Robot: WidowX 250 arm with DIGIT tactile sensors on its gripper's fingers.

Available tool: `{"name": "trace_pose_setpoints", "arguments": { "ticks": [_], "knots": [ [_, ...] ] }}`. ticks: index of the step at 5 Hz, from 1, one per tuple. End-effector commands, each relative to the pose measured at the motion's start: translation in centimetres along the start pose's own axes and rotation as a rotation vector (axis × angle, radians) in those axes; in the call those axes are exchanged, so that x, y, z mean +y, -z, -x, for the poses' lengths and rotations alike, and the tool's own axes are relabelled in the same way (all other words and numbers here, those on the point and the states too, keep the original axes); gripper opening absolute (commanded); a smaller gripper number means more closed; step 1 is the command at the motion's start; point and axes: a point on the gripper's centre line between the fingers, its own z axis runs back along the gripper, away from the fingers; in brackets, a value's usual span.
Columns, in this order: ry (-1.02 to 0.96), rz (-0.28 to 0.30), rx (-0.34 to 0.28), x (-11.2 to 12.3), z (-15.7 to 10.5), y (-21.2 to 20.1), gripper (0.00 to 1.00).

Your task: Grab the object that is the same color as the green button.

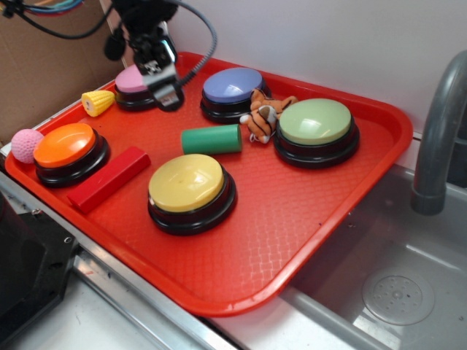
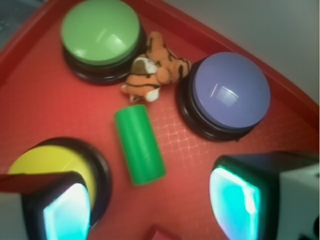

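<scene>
- Cylinder block (image 2: 140, 144), solid green, lies on its side on the red tray (image 1: 306, 233), ahead of the pincer (image 2: 150, 200) and roughly centred between its two fingers in the wrist view, not touching either one.
- In the exterior view the pincer (image 1: 164, 80) hangs above the tray's far corner, with the block (image 1: 211, 139) clear of it, further toward the tray's middle.
- Pincer stands wide apart and empty; its fingers (image 2: 235, 200) touch nothing.
- Green button (image 2: 100, 31) sits beyond the block, well ahead of the pincer, with a small toy tiger (image 2: 152, 67) between it and the blue button (image 2: 231, 90).
- Yellow button (image 2: 55, 160) sits just behind one finger, beside the block.
- Red rectangular block (image 1: 109, 179) lies apart from the pincer, next to the orange button (image 1: 66, 144).
</scene>
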Motion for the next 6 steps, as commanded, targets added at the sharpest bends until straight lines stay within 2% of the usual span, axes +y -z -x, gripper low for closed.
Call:
{"name": "trace_pose_setpoints", "arguments": {
  "ticks": [1, 3, 5, 6],
  "knots": [
    [-0.087, 0.061, -0.065, 0.1, -1.0, 3.7, 1.00],
    [-0.087, 0.111, -0.043, 0.3, -1.0, 6.4, 1.00],
    [-0.077, 0.119, -0.036, 0.1, -1.4, 7.5, 1.00],
    [-0.082, 0.104, -0.028, -0.1, -1.6, 7.5, 0.00]
  ]
}}
